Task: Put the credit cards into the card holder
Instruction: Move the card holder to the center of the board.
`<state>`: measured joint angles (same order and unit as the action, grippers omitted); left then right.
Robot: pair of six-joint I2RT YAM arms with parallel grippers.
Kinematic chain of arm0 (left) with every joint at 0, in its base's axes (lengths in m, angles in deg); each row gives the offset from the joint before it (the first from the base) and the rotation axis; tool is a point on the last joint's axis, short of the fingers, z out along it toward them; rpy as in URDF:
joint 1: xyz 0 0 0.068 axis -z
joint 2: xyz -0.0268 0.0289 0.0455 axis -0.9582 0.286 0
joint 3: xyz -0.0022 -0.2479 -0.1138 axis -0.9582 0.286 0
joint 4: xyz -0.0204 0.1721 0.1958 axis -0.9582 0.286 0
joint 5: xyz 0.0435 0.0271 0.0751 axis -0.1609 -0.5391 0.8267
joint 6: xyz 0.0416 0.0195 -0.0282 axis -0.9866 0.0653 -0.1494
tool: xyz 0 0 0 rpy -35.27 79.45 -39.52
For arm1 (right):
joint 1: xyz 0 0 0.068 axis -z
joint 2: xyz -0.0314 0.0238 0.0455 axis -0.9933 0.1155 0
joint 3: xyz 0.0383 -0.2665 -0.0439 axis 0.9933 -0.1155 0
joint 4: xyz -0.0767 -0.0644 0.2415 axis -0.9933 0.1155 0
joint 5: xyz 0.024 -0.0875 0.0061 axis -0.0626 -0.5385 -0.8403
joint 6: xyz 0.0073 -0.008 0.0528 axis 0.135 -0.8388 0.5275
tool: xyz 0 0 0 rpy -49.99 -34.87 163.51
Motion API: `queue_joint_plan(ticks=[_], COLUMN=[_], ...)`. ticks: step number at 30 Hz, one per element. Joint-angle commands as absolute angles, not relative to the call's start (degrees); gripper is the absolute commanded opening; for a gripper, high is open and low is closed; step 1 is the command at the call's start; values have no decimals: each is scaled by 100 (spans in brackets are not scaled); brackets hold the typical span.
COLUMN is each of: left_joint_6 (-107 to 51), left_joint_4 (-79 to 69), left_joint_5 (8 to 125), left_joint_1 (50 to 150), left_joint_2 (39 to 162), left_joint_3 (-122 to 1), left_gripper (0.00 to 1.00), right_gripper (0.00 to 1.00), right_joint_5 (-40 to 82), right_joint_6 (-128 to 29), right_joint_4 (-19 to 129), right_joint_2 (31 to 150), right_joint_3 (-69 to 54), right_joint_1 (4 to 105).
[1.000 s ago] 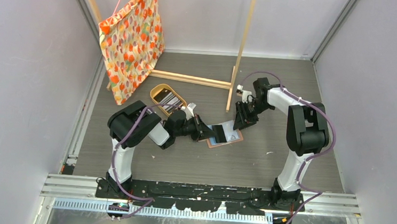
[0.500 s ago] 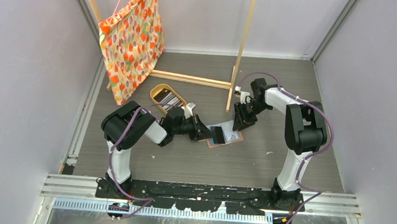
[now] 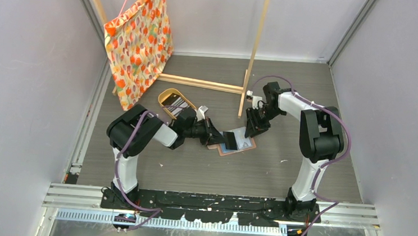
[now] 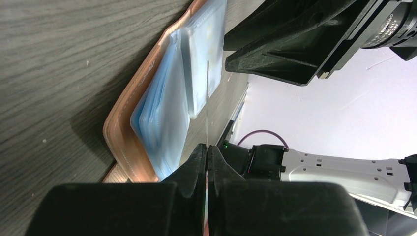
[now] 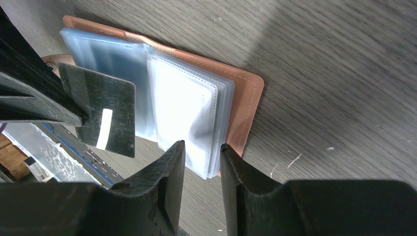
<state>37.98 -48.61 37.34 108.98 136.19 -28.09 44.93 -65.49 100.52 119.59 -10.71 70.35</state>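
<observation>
The salmon-brown card holder (image 3: 240,149) lies open on the table, its clear pockets (image 5: 187,103) facing up. My left gripper (image 3: 220,137) is shut on a black credit card (image 5: 105,113) with a white strip, held on edge just over the holder's left pockets (image 4: 162,108). In the left wrist view that card (image 4: 207,98) shows as a thin line running out from the left gripper (image 4: 207,146). My right gripper (image 5: 202,145) is open at the holder's far right side (image 5: 248,105), and the corner of the pocket stack shows between its fingers. More credit cards (image 3: 180,105) lie in the tan tray.
An oval tan tray (image 3: 167,96) sits behind the left arm. A wooden rack (image 3: 252,54) stands at the back, its base bar (image 3: 198,83) lying on the table. A patterned cloth bag (image 3: 139,42) hangs at the back left. Walls close in on both sides.
The left arm's elbow has swung left while the black card stays over the holder. The right gripper has stayed in place and its jaws have narrowed a little.
</observation>
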Motion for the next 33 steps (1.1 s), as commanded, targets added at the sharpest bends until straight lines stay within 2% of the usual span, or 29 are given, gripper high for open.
queue_joint_plan(ticks=[1,14,19,22,27,33], left_joint_6=[3773,2820,2761,2659,2042,1861], left_joint_4=[-4210,-2815,-2781,-2711,-1521,-1336], left_joint_5=[3507,3843,3908,4084,4568,4722], left_joint_1=[10879,10918,10958,11028,11299,11373], left_joint_2=[13831,13602,13520,13100,12211,12176], left_joint_3=[-2947,-3241,-3233,-3132,-3410,-3584], left_gripper=[0,0,0,0,0,0], right_gripper=[37,37,37,37,37,37], right_joint_5=[4439,4447,4447,4450,4374,4198], right_joint_6=[-6577,-6585,-6593,-6594,-6603,-6636], right_joint_4=[10100,10132,10134,10136,10152,10137], right_joint_2=[11935,11952,11944,11945,12009,12085], right_joint_3=[-878,-861,-858,-855,-850,-860], right_joint_1=[7001,6980,6969,6971,6938,6922])
